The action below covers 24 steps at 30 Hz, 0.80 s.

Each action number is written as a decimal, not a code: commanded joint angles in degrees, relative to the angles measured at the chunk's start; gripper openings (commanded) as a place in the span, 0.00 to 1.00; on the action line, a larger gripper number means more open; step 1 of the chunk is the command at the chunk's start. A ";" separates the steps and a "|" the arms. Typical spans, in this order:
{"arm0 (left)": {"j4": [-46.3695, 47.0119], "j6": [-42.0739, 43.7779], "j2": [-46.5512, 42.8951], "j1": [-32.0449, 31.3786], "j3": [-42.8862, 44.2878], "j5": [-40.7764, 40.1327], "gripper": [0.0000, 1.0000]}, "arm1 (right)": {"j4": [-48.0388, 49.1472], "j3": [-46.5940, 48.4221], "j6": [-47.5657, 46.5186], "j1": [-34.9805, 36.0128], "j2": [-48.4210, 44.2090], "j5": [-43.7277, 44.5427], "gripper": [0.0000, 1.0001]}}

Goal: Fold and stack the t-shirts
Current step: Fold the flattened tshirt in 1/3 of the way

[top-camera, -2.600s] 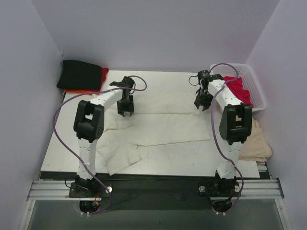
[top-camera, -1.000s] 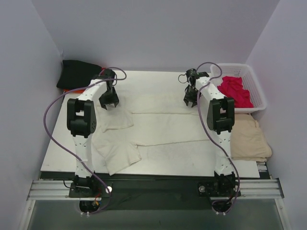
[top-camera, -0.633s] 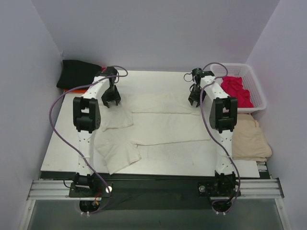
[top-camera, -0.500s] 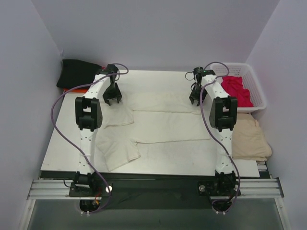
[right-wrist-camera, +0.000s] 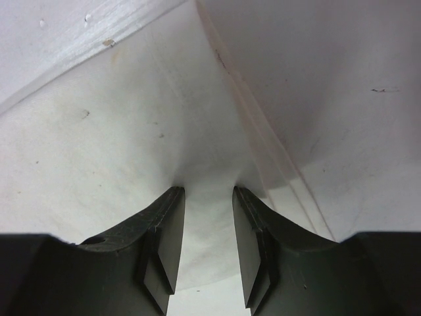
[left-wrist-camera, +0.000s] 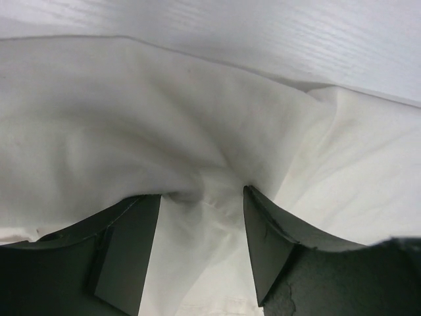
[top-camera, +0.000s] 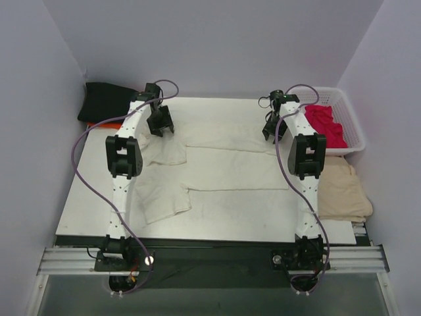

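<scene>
A large cream-white t-shirt [top-camera: 223, 171] lies spread across the white table [top-camera: 217, 108], its sleeves at the left. My left gripper [top-camera: 160, 125] is at its far left corner and my right gripper [top-camera: 273, 128] at its far right corner. In the left wrist view the cream cloth [left-wrist-camera: 131, 118] bunches between the jaws of the left gripper [left-wrist-camera: 202, 194]. In the right wrist view the cloth [right-wrist-camera: 99, 145] lies flat between the parted jaws of the right gripper [right-wrist-camera: 208, 191]. A folded black t-shirt [top-camera: 105, 102] lies at the far left. A crimson t-shirt [top-camera: 322, 125] is in the basket.
The white lattice basket [top-camera: 352, 128] stands at the far right corner. A beige cloth [top-camera: 342, 191] lies off the table's right edge. Walls close in at the left, the back and the right. A strip of bare table lies beyond the shirt's far edge.
Both grippers have moved toward the far edge of the table, and the cream-white t-shirt has slid that way with them. The left sleeve now lies further from the arm bases.
</scene>
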 commanded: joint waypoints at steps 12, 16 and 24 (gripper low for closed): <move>9.95 4.84 4.68 1.13 -0.48 13.41 0.67 | -2.14 -1.45 0.21 -0.82 -1.84 1.98 0.36; 11.61 2.90 1.95 1.74 -3.91 2.09 0.67 | -1.88 -0.76 -1.28 -0.73 -1.84 1.11 0.36; 17.14 -0.71 -3.14 3.59 -7.52 1.86 0.67 | -1.09 1.09 -2.95 -0.73 -5.00 1.89 0.36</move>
